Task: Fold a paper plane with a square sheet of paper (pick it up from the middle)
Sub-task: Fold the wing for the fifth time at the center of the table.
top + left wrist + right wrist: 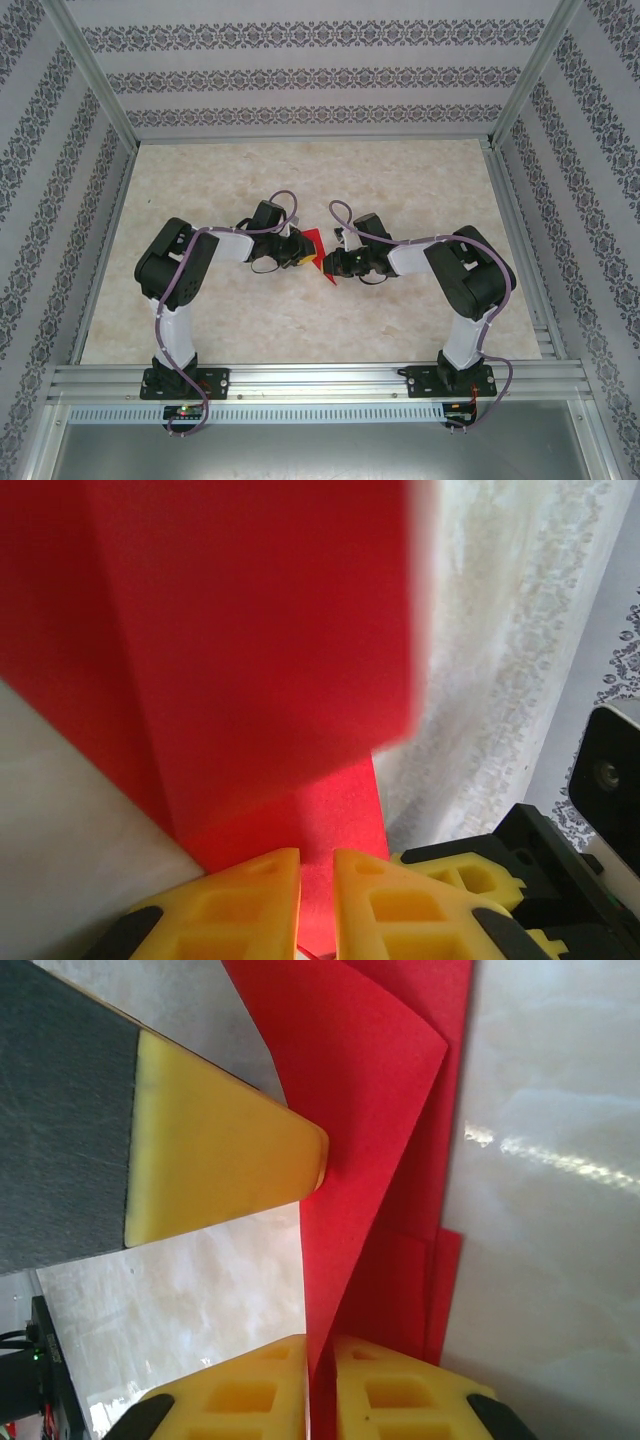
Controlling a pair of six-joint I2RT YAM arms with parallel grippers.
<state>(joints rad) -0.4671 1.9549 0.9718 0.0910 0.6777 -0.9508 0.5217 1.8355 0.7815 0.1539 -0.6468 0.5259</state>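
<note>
Left gripper [316,865] is slightly open at the folded red paper [250,630], which lies beyond the narrow slit between its yellow fingers. Right gripper [320,1348] pinches the same paper's lower edge, and one left finger [230,1150] touches the sheet. The paper sits between both claws at the middle of the table [200,190].

Left arm [172,262] and right arm [470,272]: black joint housings and white links are noted. Lilac cables [156,330] are looped along both. Base plates [185,381] black. Fingers [250,900] moulded yellow, pocketed; one dark grey pad [60,1110] recorded.
</note>
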